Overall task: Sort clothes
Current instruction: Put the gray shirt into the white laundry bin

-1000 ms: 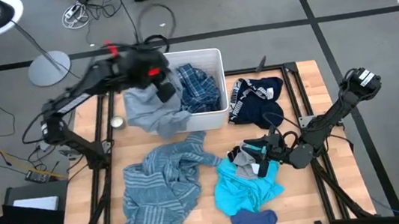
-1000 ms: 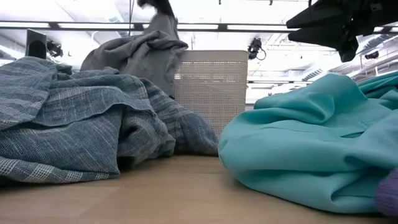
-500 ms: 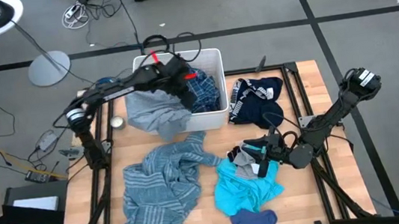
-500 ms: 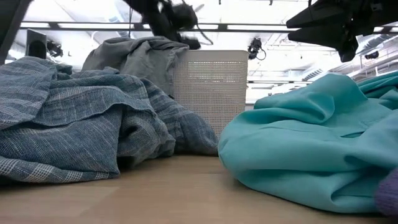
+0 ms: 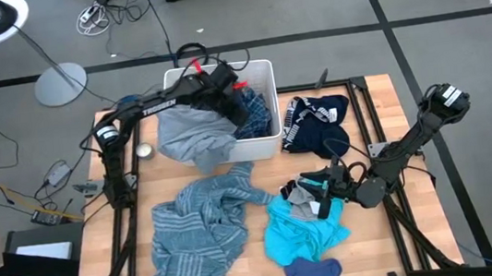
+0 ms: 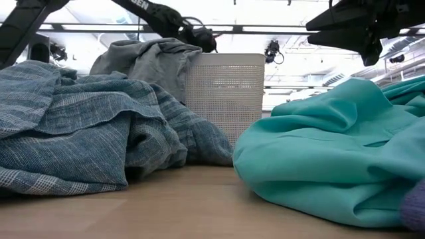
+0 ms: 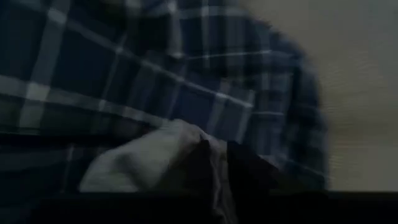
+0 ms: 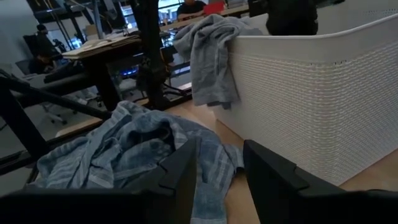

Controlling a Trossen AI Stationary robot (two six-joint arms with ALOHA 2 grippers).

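Note:
My left gripper (image 5: 239, 109) reaches into the white bin (image 5: 263, 65) at the table's far edge, above the blue plaid shirt (image 7: 186, 81), and is opening to let go of the grey shirt (image 5: 192, 137). That shirt is draped over the bin's near left wall. My right gripper (image 5: 323, 190) is open and empty above the turquoise garment (image 5: 304, 235). The grey-blue striped top (image 5: 201, 231) lies at the near left. The dark blue socks (image 5: 314, 270) lie at the near edge. The navy white-striped piece (image 5: 318, 119) lies to the right of the bin. My left gripper is letting go of a fold of the grey shirt (image 7: 158, 163) between its two opening fingers (image 7: 249, 171), coming from above inside the bin. I cannot tell how many layers. The rest of the shirt trails out over the bin's wall (image 6: 149, 63) and hangs down its outside, slack.
A small round tin (image 5: 144, 151) sits on the table left of the bin. A small grey piece (image 5: 304, 207) lies on the turquoise garment under my right gripper. Bare wood shows between the striped top and the turquoise garment (image 6: 199, 199).
My left gripper has gone toward the table's right edge and down into the bin with the grey shirt. The shirt hung from it high above the bin's left wall and now lies draped over that wall.

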